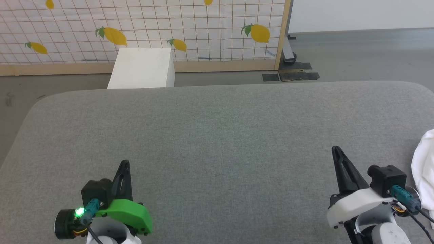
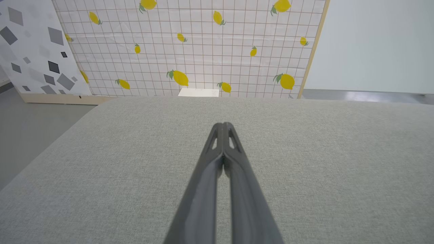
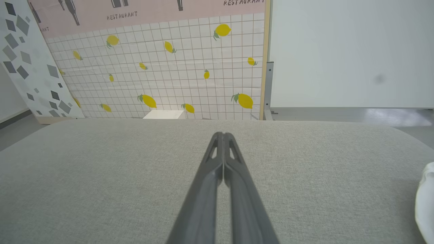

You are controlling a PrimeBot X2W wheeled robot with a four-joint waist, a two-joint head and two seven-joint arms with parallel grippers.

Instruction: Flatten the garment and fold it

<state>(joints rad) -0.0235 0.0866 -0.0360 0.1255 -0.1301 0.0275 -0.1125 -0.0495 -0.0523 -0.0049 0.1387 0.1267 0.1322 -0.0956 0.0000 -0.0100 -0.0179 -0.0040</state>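
Head view gives us both arms low over the grey cushioned surface: our left gripper and right gripper are each closed tip to tip, holding nothing. The garment lies bunched at the surface's right edge, just beside the right gripper's wrist and untouched; the frame edge cuts it off. We judge the task at its very start, flattening not yet begun. The next move calls for the right jaws to part, the arm to swing right, and a pinch on a fabric edge to drag the garment toward the middle.
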